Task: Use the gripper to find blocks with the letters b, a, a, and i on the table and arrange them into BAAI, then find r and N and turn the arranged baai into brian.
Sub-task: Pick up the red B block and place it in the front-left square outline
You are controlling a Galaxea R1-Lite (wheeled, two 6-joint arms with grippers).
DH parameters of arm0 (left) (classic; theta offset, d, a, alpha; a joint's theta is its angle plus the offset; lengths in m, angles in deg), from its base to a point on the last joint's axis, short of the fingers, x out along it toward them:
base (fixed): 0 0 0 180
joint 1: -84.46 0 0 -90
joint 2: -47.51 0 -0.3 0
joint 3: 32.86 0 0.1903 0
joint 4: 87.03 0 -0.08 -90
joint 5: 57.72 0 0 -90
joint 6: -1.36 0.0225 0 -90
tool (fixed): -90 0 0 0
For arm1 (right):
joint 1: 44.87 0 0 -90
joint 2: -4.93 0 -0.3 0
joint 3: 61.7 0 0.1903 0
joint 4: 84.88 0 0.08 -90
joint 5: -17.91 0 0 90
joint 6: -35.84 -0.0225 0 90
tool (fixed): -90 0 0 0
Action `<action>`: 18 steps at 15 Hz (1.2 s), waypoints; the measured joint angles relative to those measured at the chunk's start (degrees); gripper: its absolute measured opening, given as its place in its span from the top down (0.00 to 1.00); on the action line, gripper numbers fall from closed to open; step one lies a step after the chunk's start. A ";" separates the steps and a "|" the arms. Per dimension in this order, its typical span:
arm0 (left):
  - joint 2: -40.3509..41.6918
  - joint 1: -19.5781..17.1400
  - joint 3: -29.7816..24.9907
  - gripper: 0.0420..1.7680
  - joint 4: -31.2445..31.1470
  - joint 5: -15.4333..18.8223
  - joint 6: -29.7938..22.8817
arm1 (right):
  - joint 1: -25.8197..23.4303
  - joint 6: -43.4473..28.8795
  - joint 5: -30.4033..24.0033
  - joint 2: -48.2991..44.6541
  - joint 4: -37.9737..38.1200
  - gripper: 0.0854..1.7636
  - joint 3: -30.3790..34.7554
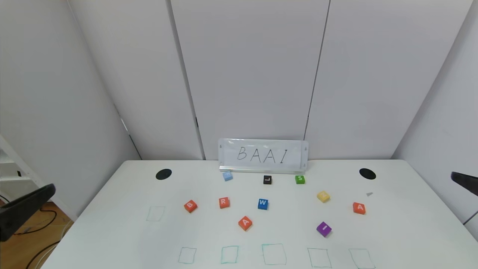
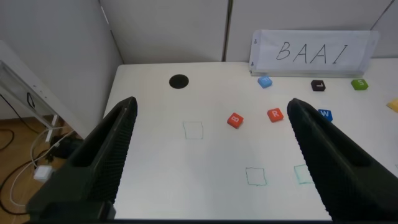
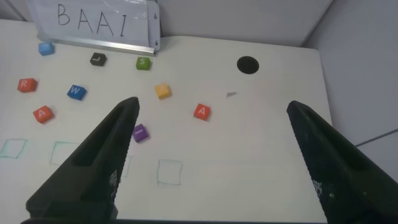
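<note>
Blocks scattered mid-worktop: small, light, stiff; likely slide easily. Pinch opposite flat sides from above. Left gripper, right gripper: fingers spread, holding nothing.

1. The left gripper has two long matte black fingers that taper toward blunt tips.
2. Their inner faces carry fine ribbing.
3. The right gripper is built the same, black and wedge-shaped, with ribbed inner faces on its fingers.
4. From the head view, the left gripper shows as a dark, smooth, rounded bar.
</note>
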 joint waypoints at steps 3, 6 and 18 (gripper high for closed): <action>-9.90 -0.02 4.55 0.03 0.13 -0.24 -0.13 | 0.94 -0.16 0.35 10.25 0.04 0.03 -4.83; -18.64 -0.07 7.94 0.03 0.16 -0.35 -0.23 | 1.43 -0.30 0.93 19.68 -0.05 0.03 -8.69; -36.83 -0.56 16.46 0.03 -8.48 -2.04 -3.29 | 4.13 -4.14 4.08 28.42 0.15 0.03 -10.42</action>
